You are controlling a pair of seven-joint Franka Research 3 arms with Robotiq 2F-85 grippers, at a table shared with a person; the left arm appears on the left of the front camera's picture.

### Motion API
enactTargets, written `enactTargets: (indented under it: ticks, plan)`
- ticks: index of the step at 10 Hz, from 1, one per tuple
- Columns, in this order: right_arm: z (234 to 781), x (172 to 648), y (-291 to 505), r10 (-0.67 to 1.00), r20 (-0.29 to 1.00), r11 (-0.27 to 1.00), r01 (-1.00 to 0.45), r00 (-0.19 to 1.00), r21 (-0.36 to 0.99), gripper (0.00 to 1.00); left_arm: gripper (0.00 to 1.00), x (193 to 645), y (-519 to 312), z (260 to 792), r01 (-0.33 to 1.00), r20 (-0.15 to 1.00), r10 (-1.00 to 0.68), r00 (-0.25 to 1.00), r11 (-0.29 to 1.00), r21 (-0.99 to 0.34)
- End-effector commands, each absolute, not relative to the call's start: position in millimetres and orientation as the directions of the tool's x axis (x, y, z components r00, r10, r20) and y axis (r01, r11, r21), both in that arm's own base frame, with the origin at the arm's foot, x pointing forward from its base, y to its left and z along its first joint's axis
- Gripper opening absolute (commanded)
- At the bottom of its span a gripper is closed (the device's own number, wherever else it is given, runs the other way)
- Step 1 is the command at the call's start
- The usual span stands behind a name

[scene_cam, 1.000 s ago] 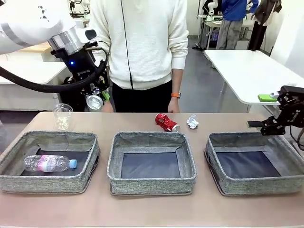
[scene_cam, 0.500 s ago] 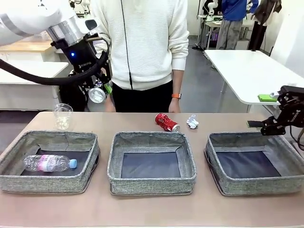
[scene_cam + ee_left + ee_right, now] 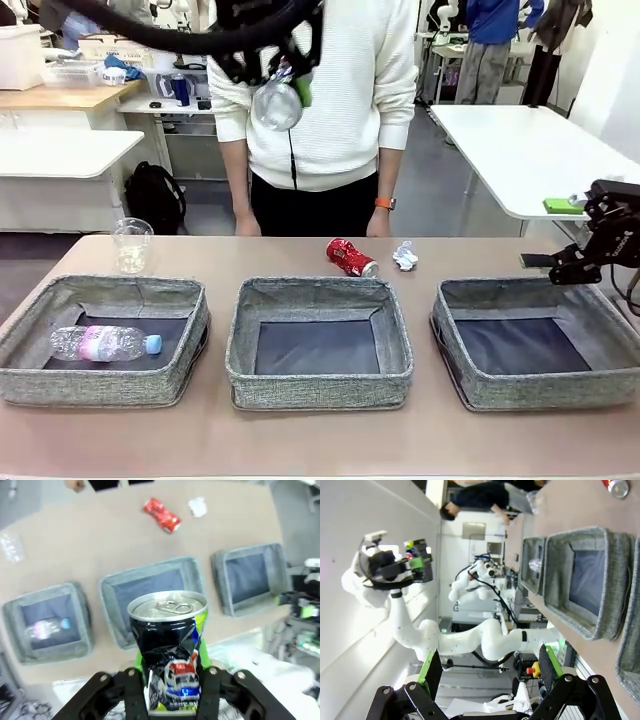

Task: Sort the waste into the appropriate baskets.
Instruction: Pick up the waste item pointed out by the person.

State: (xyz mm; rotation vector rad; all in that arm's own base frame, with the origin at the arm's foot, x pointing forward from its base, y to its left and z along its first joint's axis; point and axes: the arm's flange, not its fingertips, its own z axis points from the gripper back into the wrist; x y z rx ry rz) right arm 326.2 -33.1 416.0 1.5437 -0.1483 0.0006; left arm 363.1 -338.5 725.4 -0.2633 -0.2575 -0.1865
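My left gripper [image 3: 285, 82] hangs high above the table, shut on a dark printed can [image 3: 277, 105], in front of the person's chest. From the left wrist, the can [image 3: 167, 630] sits between the green pads, over the middle basket [image 3: 112, 625]. Three grey baskets stand in a row: left [image 3: 100, 385], middle [image 3: 320, 388], right [image 3: 530, 392]. A clear bottle [image 3: 105, 343] lies in the left one. A clear cup [image 3: 131, 245], a crushed red can [image 3: 352, 258] and a paper wad [image 3: 405, 256] rest behind them. My right gripper [image 3: 540, 265] stands open beside the right basket.
A person in a white sweater [image 3: 340, 110] stands at the far edge, hands down near the table. Bare tabletop [image 3: 320, 440] runs in front of the baskets. White tables [image 3: 520, 150] and benches stand farther back.
My left arm has lifted the dark can much higher and carried it right, from beside the person's arm to in front of the person's chest. The right arm has not moved.
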Motion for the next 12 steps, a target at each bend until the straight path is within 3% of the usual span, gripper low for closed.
enactTargets:
  ticks: [1,6,12]
  plan:
    - [421,326,-32,-0.096,0.079,0.016,-0.078,0.992,0.997,1.0,0.44,394,-363,743,0.188,0.243,-0.126,0.962,0.948,-0.255]
    - [421,326,-32,-0.096,0.079,0.016,-0.078,0.992,0.997,1.0,0.44,395,-378,751,0.199,0.242,-0.116,0.963,0.913,-0.355]
    - [421,326,-32,-0.096,0.079,0.016,-0.078,0.992,0.997,1.0,0.44,400,-380,743,0.195,0.232,-0.121,0.965,0.924,-0.329]
